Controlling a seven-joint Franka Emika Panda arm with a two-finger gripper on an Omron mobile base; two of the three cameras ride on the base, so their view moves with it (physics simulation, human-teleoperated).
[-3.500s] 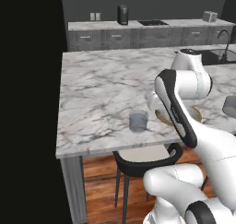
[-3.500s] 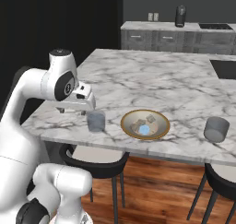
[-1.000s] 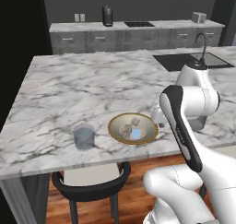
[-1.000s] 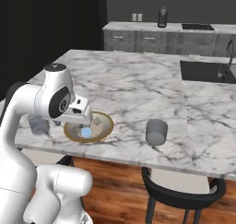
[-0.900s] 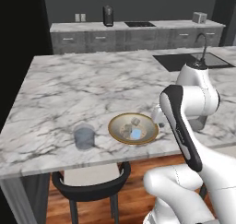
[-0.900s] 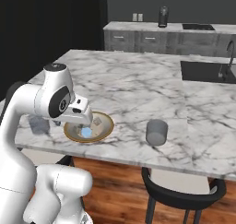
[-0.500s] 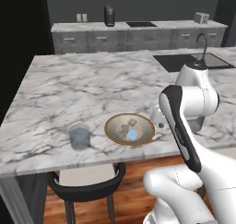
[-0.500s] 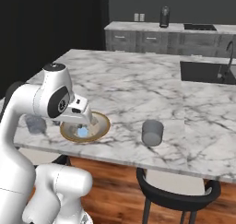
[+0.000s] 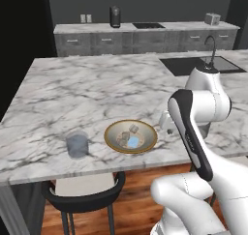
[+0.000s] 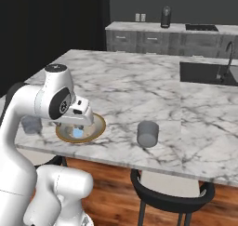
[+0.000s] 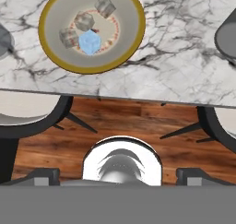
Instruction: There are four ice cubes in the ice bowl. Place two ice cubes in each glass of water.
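Bowl, wide shallow round dish with golden-brown rim and beige-grey inside [image 9: 131, 136], near front edge of white-grey marble island counter [image 9: 97, 91], lower centre of left base view; upper left in hand view [image 11: 92, 28]; left of centre in right base view [image 10: 95, 129], partly behind arm. Four small cubes inside, clustered at middle [image 11: 85, 32]: three pale grey-white, one pale blue [image 11: 90, 42], touching or nearly touching neighbours; fourth grey one [image 11: 105, 5] slightly apart toward bowl's upper rim in hand view.

Short translucent blue-grey tumbler [image 9: 77, 144] left of bowl, lower left of left base view, near but apart from rim; half hidden at far left behind arm in right base view [image 10: 31, 124]. Second alike tumbler [image 10: 148, 134] right of bowl, centre of right base view, well apart from it; dark curved edge at right border of hand view [image 11: 227, 36].

Two-finger gripper [image 10: 76, 122] hanging above bowl in right base view, touching nothing; jaws spread wide, nothing between them. Dark finger tips [image 11: 44, 174] set far apart at bottom corners of hand view.

Black-framed stools with pale seats [image 9: 85, 190] tucked under counter front, over reddish wood floor [image 11: 133, 121]. Dark sink with curved faucet [image 9: 210, 50] at upper right of left base view. Grey cabinets along back wall, dark cylindrical appliance [image 9: 115, 16] on top. No readable writing, brands or labels anywhere.
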